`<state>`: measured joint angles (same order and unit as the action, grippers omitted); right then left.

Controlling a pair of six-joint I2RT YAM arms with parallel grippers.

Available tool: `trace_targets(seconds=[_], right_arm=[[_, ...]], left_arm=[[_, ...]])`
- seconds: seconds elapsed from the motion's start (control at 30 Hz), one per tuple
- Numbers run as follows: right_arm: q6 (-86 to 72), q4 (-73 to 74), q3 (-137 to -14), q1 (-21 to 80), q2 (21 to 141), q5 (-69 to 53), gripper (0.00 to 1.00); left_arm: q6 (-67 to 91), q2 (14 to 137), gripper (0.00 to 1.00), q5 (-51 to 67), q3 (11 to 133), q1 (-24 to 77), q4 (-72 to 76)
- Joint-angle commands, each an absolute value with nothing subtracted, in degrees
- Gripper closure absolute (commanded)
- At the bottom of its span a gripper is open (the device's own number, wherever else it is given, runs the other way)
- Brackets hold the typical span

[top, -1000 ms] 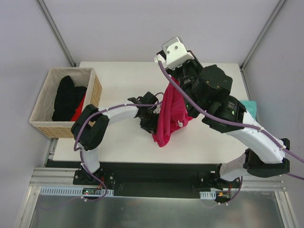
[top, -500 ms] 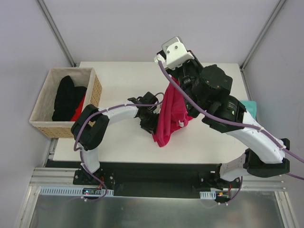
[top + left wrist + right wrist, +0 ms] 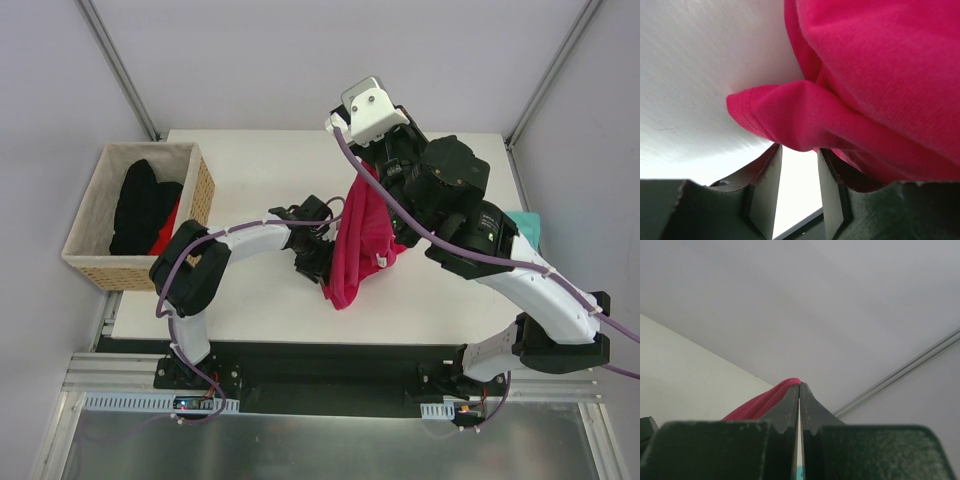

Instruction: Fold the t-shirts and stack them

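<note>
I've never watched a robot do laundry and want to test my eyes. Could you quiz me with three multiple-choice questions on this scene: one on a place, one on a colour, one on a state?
1. Where does the black garment lie?
A) in the wicker basket
B) flat on the middle of the table
C) draped over the left arm

2. What colour is the hanging t-shirt?
A) teal
B) white
C) pink

3. How do the right arm's fingers stand?
A) wide open, holding nothing
B) shut on the cloth
C) resting flat on the table

Answers:
1 A: the top view shows it inside the basket.
2 C: it is bright pink in every view.
3 B: the right wrist view shows them pressed together with pink cloth at their tips.
</note>
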<state>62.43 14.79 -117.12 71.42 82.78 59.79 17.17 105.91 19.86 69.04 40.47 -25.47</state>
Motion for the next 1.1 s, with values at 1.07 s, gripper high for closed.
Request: trace_targets(seconds=[1.07], right_arm=[[63.46, 11.95, -120.32, 71.10, 82.62, 60.64, 0.99]], left_arm=[[20.04, 107.67, 0.88, 25.49, 66.80, 40.87, -21.36]])
